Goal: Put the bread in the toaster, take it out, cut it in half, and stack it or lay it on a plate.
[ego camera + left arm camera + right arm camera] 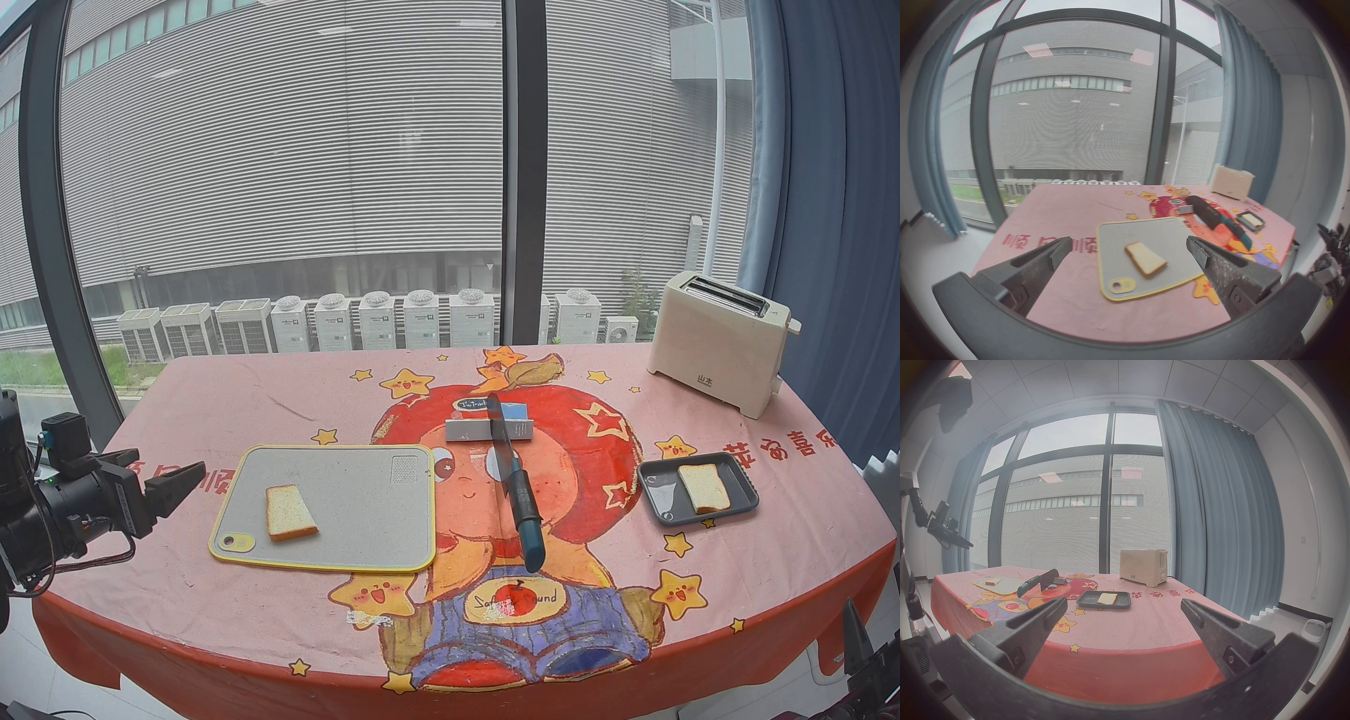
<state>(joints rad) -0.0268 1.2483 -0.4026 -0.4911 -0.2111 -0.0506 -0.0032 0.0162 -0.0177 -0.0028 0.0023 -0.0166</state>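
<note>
My left gripper (1128, 243) hangs off the near left side of the table (234, 403), above the cloth's edge, its jaws spread wide with nothing between them. My right gripper (1122, 603) sits off the near right corner, higher than the tabletop, its jaws also parted and empty. Nearest on the pink cartoon cloth, toward the left, lies the grey cutting board (375, 525) with a yellow rim. A piece of bread (289, 512) lies flat on the board's left half, beside the yellow hanging hole at its near left corner. Just right of the board, at the middle of the table, is the knife (514, 483). Its blue handle points toward me and its dark blade runs away from me, crossing a small grey rest (464, 430) near its far end. Well to the right is the dark rectangular plate (741, 487), and a second piece of bread (703, 487) lies flat on its right half. Farthest off, at the far right corner by the curtain (834, 187), stands the cream toaster (720, 339), upright with its slots facing up; I cannot tell what is in the slots. The window (281, 169) is behind it all.
</note>
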